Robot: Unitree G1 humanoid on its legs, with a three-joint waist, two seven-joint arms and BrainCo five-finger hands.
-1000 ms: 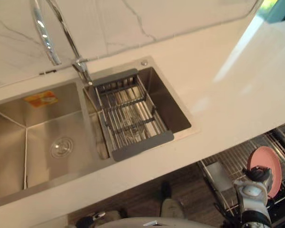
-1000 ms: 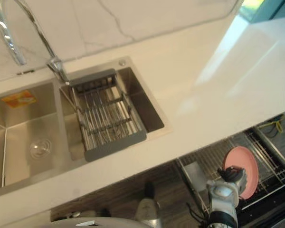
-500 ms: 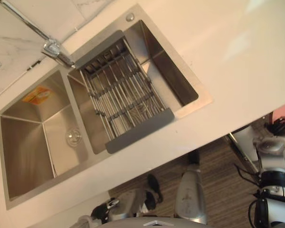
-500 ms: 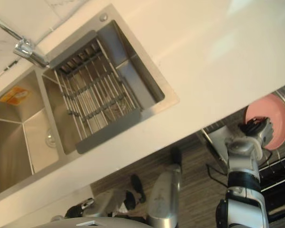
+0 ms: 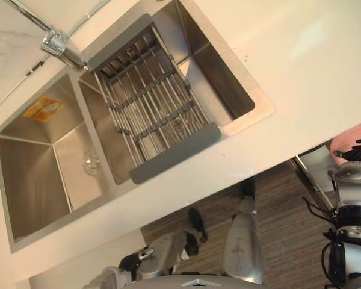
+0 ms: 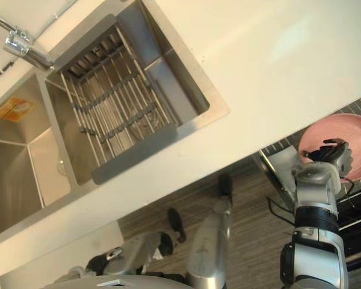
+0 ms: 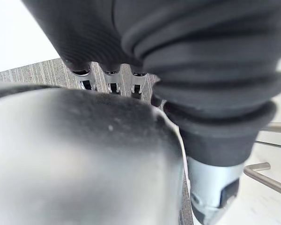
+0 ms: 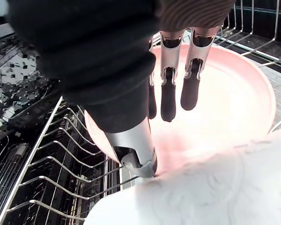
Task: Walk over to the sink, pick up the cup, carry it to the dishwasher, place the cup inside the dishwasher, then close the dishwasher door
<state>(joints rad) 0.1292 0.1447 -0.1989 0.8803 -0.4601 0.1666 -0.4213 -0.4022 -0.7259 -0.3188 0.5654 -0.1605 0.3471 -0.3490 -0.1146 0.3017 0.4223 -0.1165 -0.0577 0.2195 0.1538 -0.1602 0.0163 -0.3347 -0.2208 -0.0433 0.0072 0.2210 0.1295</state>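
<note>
A pink plate stands in the wire rack of the open dishwasher, at the lower right under the counter's edge. My right hand hovers right over the plate. In the right wrist view its fingers hang loosely stretched just off the pink surface, and the thumb is beside the plate's rim, so the hand is open and holds nothing. My left hand hangs low at my side with its fingers straight.
The steel double sink lies in the white countertop, with a wire drainer basket in its right basin and the tap behind it. A white patterned surface lies close to the plate. Wood-look floor runs below the counter.
The whole view has swung and tilted with the camera. My right hand's fingers have loosened off the pink plate, which stays in the rack. The left hand has not moved.
</note>
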